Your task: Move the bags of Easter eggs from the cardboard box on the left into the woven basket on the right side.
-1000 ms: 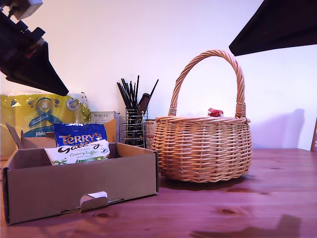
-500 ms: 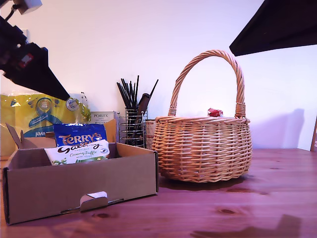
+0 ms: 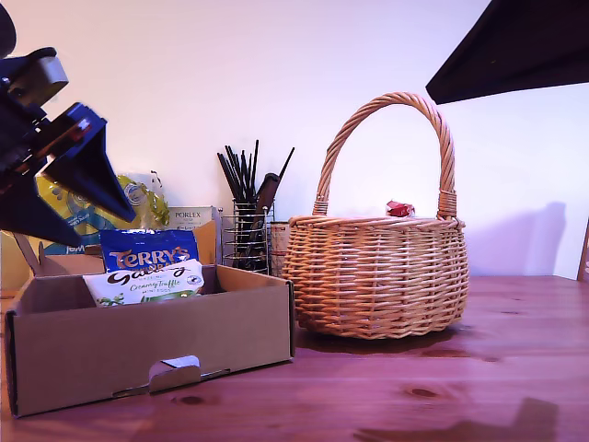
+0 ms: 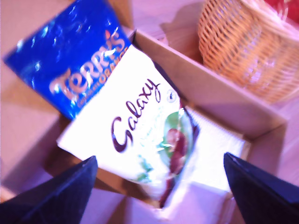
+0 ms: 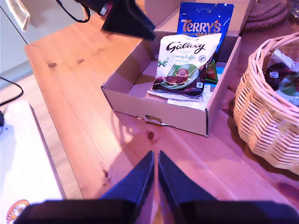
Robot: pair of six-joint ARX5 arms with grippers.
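Observation:
The cardboard box [image 3: 147,350] stands open at the exterior view's left. A blue Terry's bag [image 3: 147,249] leans upright in it, with a white-and-green Galaxy bag [image 3: 143,284] in front. My first gripper [image 3: 99,232] hangs open just above and behind these bags; in the first wrist view its fingers [image 4: 60,191] flank the Galaxy bag [image 4: 140,130] without touching it. The woven basket [image 3: 377,276] stands at the exterior view's right, with a red wrapper tip [image 3: 399,209] showing above its rim. High over the basket my second gripper [image 3: 442,83] is shut and empty [image 5: 156,154].
Behind the box are a yellow plastic-wrapped pack [image 3: 138,198], a white Porlex carton [image 3: 189,219] and a wire holder of black sticks [image 3: 244,230]. The wooden table [image 3: 442,387] runs in front of the basket. A white surface [image 5: 23,154] lies beyond the table edge.
My first gripper has come down from the exterior view's upper left to just over the bags in the box. The second arm, bags and basket have not moved.

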